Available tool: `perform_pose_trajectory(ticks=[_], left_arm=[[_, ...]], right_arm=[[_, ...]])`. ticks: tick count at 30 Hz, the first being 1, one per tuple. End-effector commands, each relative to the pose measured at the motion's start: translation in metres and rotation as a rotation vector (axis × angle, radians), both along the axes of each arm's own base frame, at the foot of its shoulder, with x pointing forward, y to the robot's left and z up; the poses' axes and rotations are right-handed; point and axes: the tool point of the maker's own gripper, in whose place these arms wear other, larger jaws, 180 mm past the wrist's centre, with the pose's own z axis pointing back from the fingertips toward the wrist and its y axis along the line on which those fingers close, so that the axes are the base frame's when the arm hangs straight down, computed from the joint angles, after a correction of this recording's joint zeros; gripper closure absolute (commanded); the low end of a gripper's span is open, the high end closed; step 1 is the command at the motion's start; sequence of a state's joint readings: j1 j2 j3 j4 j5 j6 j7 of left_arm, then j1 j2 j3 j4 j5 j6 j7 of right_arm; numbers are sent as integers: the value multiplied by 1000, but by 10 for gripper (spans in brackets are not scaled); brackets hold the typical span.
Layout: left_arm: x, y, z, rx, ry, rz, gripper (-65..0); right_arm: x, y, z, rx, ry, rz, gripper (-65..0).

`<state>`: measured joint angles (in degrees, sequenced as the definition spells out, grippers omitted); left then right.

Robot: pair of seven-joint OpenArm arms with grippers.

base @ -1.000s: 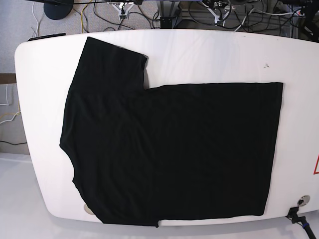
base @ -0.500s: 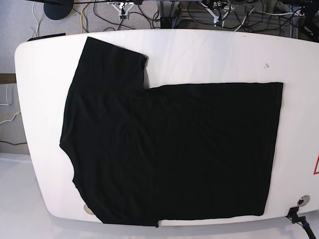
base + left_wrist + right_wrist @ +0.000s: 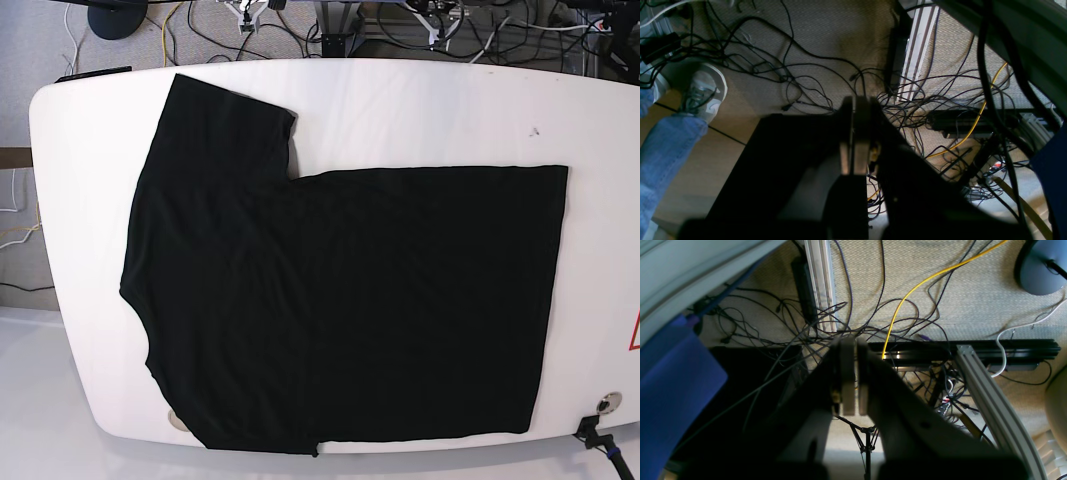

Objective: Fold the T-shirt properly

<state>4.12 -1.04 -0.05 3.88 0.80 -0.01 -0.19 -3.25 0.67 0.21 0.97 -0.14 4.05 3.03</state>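
Note:
The black T-shirt (image 3: 340,300) lies flat on the white table (image 3: 420,110) in the base view, one sleeve (image 3: 225,125) reaching toward the far left, its hem at the right. No print shows on the upward face. My left gripper just shows at the top edge of the base view. In the left wrist view my left gripper (image 3: 857,110) is shut and empty, hanging off the table over the cabled floor. In the right wrist view my right gripper (image 3: 850,346) is shut and empty, also over the floor. The shirt is out of both wrist views.
Bare white tabletop runs along the far edge and the right side (image 3: 600,230). Tangled cables (image 3: 806,66) and a yellow cable (image 3: 907,296) cover the carpet behind the table. A person's jeans leg and sneaker (image 3: 700,90) stand on the floor. A metal frame rail (image 3: 987,400) is nearby.

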Motion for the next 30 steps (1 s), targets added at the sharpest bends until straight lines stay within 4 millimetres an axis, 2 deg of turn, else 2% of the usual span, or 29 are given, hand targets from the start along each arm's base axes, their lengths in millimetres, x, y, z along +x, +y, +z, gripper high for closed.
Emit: perform_pose_trajectory(ticks=[1, 9, 10, 18, 20, 23, 26, 30], left_arm=[[-8, 4, 1, 6, -5, -8, 0], [-33, 24, 10, 33, -50, -29, 0], [-23, 16, 9, 11, -65, -25, 0], [-59, 41, 33, -26, -99, -84, 0], [-59, 45, 43, -38, -132, -106, 0], [-55, 50, 59, -45, -186, -141, 0], [-41, 54, 77, -39, -250, -177, 0], [-17, 48, 105, -50, -350, -213, 0]], right_arm=[[-12, -5, 1, -7, 6, 9, -2], [-54, -26, 7, -31, 30, -4, -3], [-44, -21, 6, -12, 7, -8, 0], [-76, -55, 25, -18, -67, -1, 0], [-90, -65, 35, -18, -72, 1, 0], [-100, -78, 50, -27, -104, 18, 0], [-112, -88, 70, -36, -135, 44, -1], [-115, -92, 96, -39, -185, 69, -3]])
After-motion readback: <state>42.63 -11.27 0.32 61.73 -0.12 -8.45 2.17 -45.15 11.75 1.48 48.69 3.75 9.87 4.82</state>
